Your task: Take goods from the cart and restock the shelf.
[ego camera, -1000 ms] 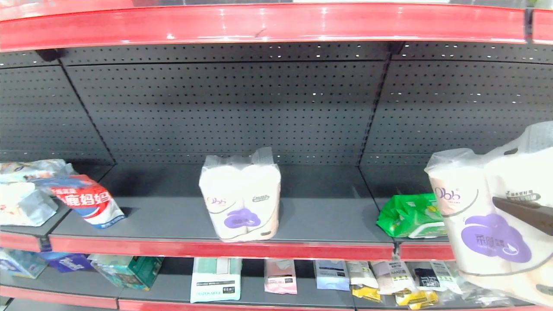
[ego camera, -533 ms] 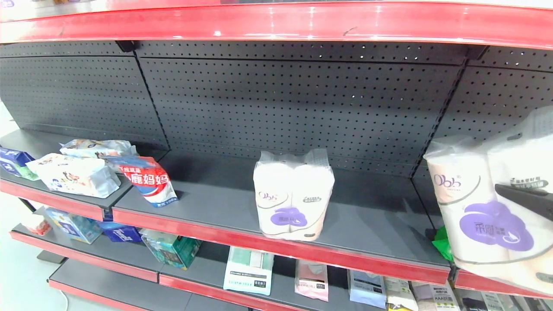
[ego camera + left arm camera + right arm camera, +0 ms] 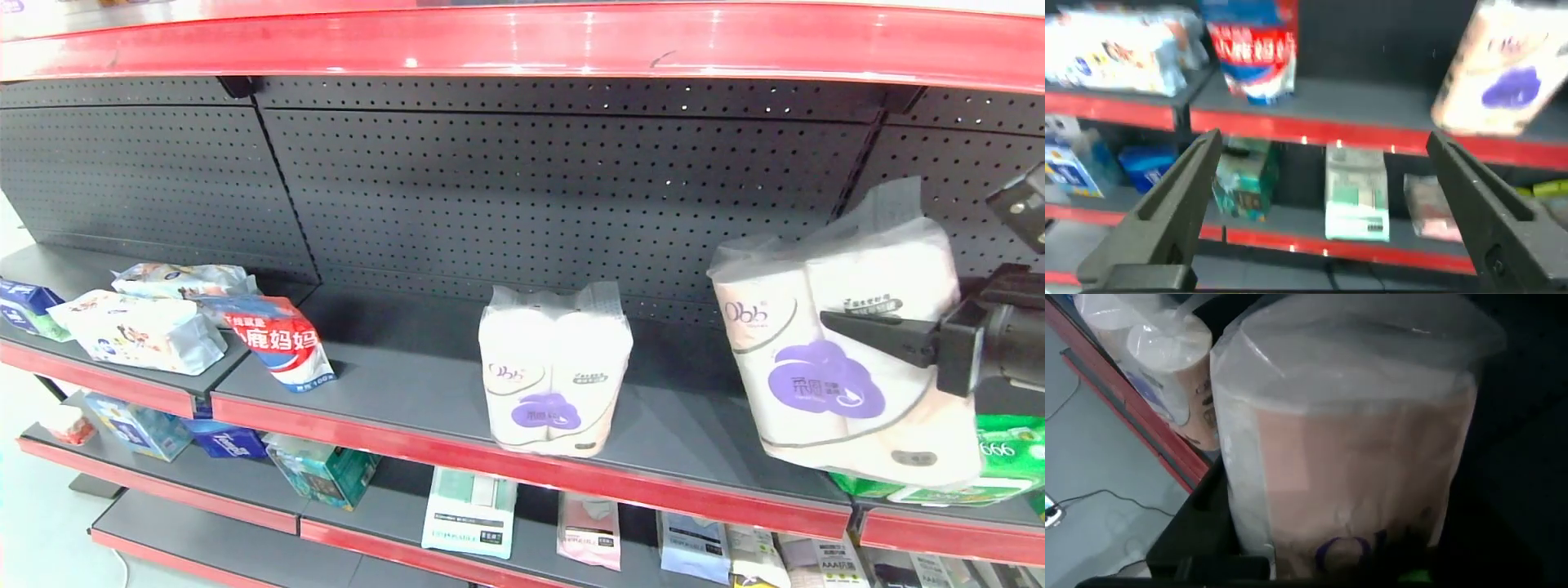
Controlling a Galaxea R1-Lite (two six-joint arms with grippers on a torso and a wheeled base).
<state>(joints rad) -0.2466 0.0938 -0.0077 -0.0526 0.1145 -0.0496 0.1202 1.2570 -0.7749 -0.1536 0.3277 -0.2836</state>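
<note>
White toilet-roll pack [image 3: 784, 359] hung clamped in your right gripper [image 3: 865, 331] at three o'clock, not yet shelved beside the standing pack [image 3: 555, 367]; your left gripper [image 3: 1323, 139] gaped wide, empty.

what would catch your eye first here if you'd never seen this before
The white toilet roll pack with a purple mark, clamped tilted in the right gripper at the right of the grey shelf. Next, its twin pack standing upright alone mid-shelf, behind the red front strip.
</note>
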